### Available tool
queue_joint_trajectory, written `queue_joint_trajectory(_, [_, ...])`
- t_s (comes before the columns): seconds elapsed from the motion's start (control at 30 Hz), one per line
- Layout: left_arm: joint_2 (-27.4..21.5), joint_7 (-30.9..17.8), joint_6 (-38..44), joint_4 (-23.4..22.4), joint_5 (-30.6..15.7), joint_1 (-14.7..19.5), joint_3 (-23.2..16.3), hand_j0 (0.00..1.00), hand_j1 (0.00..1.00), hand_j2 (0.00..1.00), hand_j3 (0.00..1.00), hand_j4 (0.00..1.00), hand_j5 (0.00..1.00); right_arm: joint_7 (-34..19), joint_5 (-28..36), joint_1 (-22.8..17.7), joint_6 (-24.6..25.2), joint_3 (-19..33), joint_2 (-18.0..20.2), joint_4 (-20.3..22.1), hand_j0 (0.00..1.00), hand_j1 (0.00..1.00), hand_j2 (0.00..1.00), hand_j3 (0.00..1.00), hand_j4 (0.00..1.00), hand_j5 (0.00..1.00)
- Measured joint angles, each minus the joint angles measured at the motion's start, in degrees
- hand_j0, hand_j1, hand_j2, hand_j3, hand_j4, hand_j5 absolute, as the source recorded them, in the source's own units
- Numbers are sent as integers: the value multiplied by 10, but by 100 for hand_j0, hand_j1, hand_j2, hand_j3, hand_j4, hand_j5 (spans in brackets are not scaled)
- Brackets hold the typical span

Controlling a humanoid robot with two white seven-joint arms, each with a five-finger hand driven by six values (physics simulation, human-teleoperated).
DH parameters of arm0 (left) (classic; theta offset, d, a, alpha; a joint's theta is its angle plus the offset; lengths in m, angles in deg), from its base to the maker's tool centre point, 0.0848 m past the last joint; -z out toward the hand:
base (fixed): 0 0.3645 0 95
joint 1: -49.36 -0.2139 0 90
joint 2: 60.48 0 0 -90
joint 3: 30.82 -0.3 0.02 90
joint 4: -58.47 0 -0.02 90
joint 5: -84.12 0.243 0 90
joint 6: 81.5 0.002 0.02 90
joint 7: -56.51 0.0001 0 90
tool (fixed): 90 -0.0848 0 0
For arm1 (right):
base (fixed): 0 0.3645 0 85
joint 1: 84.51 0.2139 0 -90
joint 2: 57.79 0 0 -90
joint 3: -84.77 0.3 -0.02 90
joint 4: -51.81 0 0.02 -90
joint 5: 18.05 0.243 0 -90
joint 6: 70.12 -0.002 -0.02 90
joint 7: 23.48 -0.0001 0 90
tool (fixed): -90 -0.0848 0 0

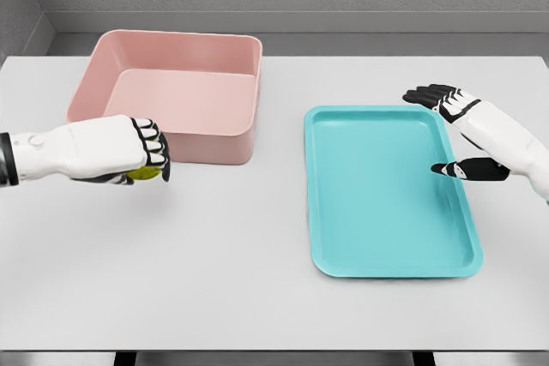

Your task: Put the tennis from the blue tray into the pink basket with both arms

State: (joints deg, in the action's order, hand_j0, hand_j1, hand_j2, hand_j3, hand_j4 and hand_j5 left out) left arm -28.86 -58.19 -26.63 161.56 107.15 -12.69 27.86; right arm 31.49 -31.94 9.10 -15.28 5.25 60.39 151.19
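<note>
Gripping the tennis ball [144, 172] in our left hand [129, 152] near the pink basket [171, 96], we keep our right hand [459, 130] open, fingers spread, over the blue tray's [386, 255] right edge.

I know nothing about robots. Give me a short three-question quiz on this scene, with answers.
1. True or false: the tennis ball lies in the blue tray.
2. Which robot hand has fingers spread and holds nothing? A) left B) right
3. Fill in: the left robot hand is just in front of the ____ basket.

Key: 1. False; the left robot hand grips it, outside the tray. 2. B, the right robot hand, at the tray's right edge. 3. pink.
</note>
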Motion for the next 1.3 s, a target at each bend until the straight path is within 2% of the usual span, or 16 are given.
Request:
queue_joint_trajectory(0.27, [7, 0, 0, -3, 0, 25, 0, 53, 53, 53, 53, 53, 53, 0, 0, 0, 0, 0, 0, 0, 100, 100, 100, 100, 100, 100])
queue_joint_trajectory(0.4, [19, 0, 0, -7, 2, 62, -16, 53, 53, 53, 53, 53, 53, 0, 0, 0, 0, 0, 0, 0, 100, 100, 100, 100, 100, 100])
queue_joint_trajectory(0.53, [34, 0, 0, -17, 5, 76, -27, 53, 53, 53, 53, 53, 53, 0, 0, 0, 0, 0, 0, 0, 100, 100, 100, 100, 100, 100])
queue_joint_trajectory(0.6, [40, -1, 0, -26, 5, 100, -35, 53, 53, 53, 53, 53, 53, 0, 0, 0, 0, 0, 0, 0, 100, 100, 100, 100, 100, 100])
queue_joint_trajectory(0.83, [82, -1, 0, -97, 7, 174, -80, 53, 53, 53, 53, 53, 53, 0, 0, 0, 0, 0, 0, 0, 100, 100, 100, 100, 100, 100])
queue_joint_trajectory(0.93, [107, -1, 0, -154, 6, 217, -100, 53, 53, 53, 53, 53, 53, 0, 0, 0, 0, 0, 0, 0, 100, 100, 100, 100, 100, 100])
queue_joint_trajectory(0.97, [117, -1, 0, -182, 6, 232, -106, 57, 57, 57, 57, 57, 57, 0, 0, 0, 0, 0, 0, 0, 100, 100, 100, 100, 100, 100])
queue_joint_trajectory(1.07, [150, -1, 0, -262, 7, 260, -115, 100, 100, 100, 100, 100, 100, 0, 0, 0, 0, 0, 0, 0, 100, 100, 100, 100, 100, 100])
queue_joint_trajectory(1.17, [166, 1, 0, -302, 4, 258, -119, 100, 100, 100, 100, 100, 100, 0, 0, 0, 0, 0, 0, 0, 100, 100, 100, 100, 100, 100])
queue_joint_trajectory(1.3, [165, 1, 0, -313, -1, 257, -121, 100, 100, 100, 100, 100, 100, 0, 0, -1, 0, 0, 0, 0, 100, 100, 100, 100, 100, 100])
